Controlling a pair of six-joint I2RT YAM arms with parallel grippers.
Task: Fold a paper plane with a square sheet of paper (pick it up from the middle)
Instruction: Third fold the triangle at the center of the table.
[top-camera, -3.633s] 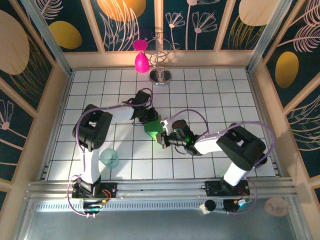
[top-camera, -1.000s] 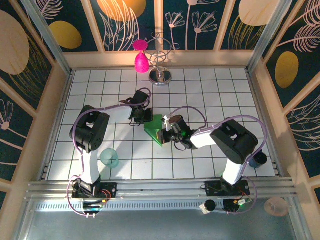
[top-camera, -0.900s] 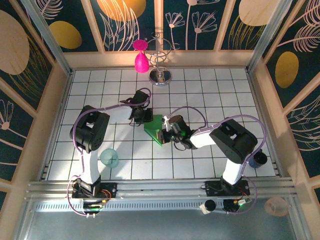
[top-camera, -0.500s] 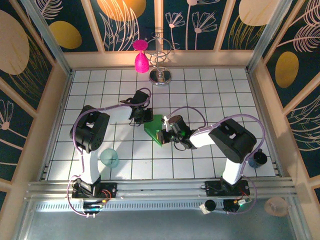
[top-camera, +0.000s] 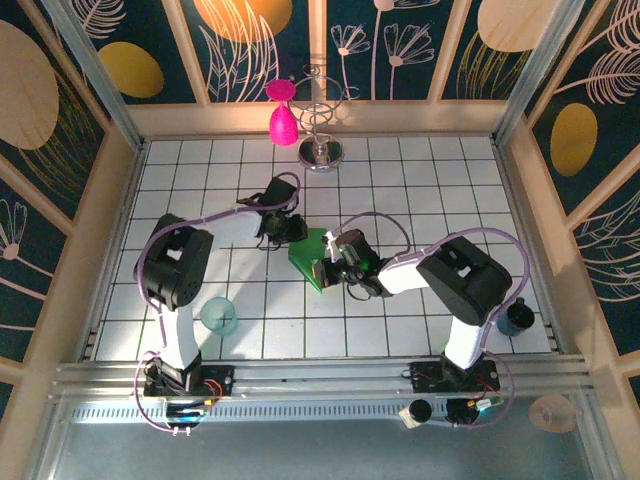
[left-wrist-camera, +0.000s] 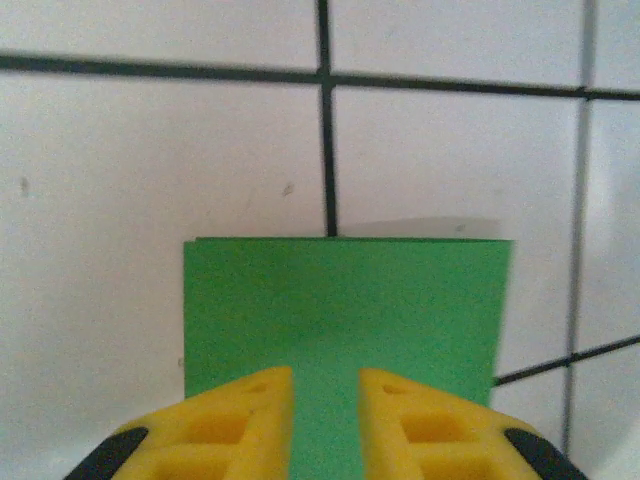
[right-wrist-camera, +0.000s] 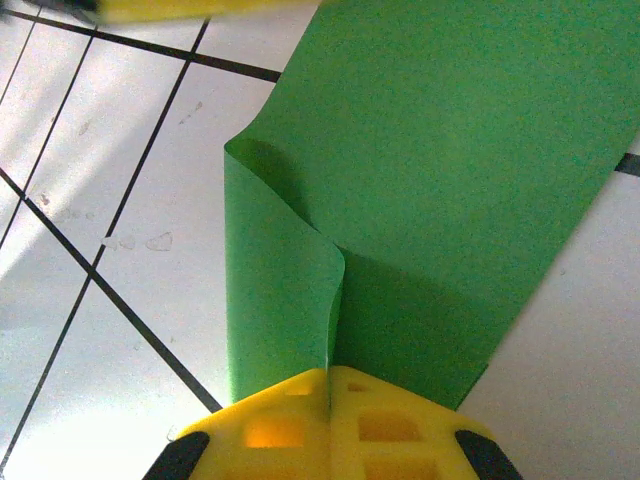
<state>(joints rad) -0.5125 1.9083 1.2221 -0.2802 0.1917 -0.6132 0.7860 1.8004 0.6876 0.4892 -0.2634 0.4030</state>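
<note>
The square sheet of paper (top-camera: 312, 255), bright green and folded over, lies on the white tiles mid-table. In the left wrist view its straight far edge crosses the tiles. My left gripper (left-wrist-camera: 326, 375) sits over the sheet's back left part, its yellow fingers open a little and green showing in the gap. It is at the sheet's left end (top-camera: 288, 232). My right gripper (right-wrist-camera: 329, 375) is shut on a raised pinch of the paper (right-wrist-camera: 440, 150), which curls up into a ridge. It is at the sheet's near right corner (top-camera: 328, 270). A paper plane is out of view.
A translucent teal cup (top-camera: 220, 316) stands near the left arm's base. A pink teardrop object (top-camera: 283, 124) hangs on a metal stand (top-camera: 322, 150) at the back. A dark cup (top-camera: 517, 317) sits at the right edge. Wooden walls ring the tiled table (top-camera: 420, 190).
The left gripper's fingers have parted slightly over the paper, and its arm has shifted a little. The right gripper keeps its pinch but has moved lower and a little sideways.
</note>
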